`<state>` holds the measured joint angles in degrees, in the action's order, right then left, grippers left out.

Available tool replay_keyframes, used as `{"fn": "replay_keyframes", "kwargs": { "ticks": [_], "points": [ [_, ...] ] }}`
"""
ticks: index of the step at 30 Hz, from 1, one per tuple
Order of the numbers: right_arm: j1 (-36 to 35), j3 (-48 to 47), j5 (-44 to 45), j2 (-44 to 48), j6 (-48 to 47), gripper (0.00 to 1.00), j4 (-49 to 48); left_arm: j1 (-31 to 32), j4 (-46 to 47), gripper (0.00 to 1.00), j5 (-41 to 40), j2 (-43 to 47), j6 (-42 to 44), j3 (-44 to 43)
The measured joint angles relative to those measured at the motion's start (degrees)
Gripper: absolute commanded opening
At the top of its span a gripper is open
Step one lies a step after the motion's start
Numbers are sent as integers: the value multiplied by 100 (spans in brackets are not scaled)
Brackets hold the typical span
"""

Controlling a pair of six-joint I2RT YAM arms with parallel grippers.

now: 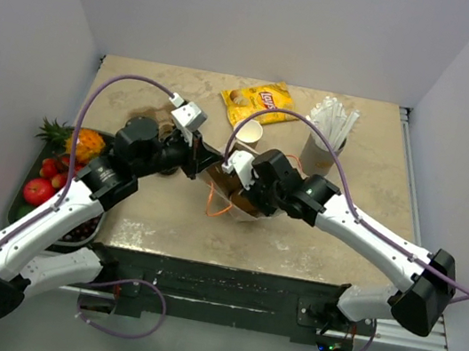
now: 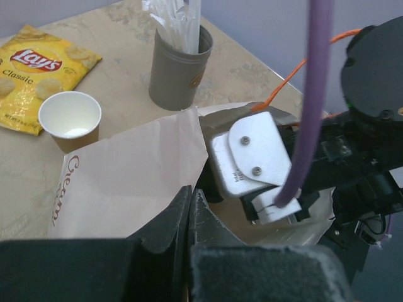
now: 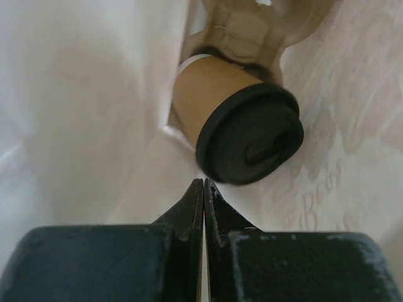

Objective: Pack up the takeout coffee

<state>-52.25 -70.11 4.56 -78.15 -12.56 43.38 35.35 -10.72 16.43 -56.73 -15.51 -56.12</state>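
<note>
Beige stone-look table [image 1: 341,238], plain white walls [image 1: 270,19]. Left gripper [image 2: 191,195] pinched shut on paper bag [image 2: 126,182] rim. Right gripper [image 3: 203,187] closed, empty, inside bag. Lidded takeout coffee [image 3: 245,132] lies tilted just past its tips. From overhead, arms hide bag interior.

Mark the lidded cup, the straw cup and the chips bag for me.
lidded cup [image 3: 252,135], right wrist view, centre of its black lid.
straw cup [image 2: 179,72], left wrist view, grey side wall.
chips bag [image 2: 38,69], left wrist view, yellow front.
</note>
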Motion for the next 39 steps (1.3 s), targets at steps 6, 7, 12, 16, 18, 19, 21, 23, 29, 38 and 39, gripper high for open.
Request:
{"fn": "replay_keyframes", "kwargs": {
  "ticks": [6, 7, 12, 16, 18, 19, 21, 23, 29, 38, 39],
  "points": [
    [-37, 474, 256, 44, -129, 36, -590, 0, 299, 0, 369, 396, 264, 291],
    [-37, 474, 273, 44, -101, 39, -634, 0, 337, 0, 428, 411, 295, 313],
    [-59, 474, 273, 42, -4, 41, -848, 0, 393, 0, 555, 330, 339, 354],
    [-55, 481, 127, -44, 146, 39, -850, -13, 389, 0, 564, 216, 369, 354],
    [-44, 514, 55, -76, 240, 41, -861, -35, 374, 0, 564, 177, 367, 354],
    [-44, 551, 33, -81, 284, 43, -887, -37, 376, 0, 564, 162, 367, 354],
    [-46, 651, -26, -96, 358, 42, -951, -35, 389, 0, 570, 146, 361, 354],
    [-50, 732, -160, -98, 435, 41, -1051, -35, 393, 0, 577, 133, 350, 354],
    [-243, 767, -588, -103, 474, 36, -1158, -35, 546, 0, 570, 127, 345, 354],
    [-505, 785, -909, -136, 297, 35, -1303, -35, 710, 0, 599, -7, 240, 354],
    [-525, 800, -925, -136, 273, 35, -1353, -35, 715, 0, 612, -7, 229, 354]
  ]
}}
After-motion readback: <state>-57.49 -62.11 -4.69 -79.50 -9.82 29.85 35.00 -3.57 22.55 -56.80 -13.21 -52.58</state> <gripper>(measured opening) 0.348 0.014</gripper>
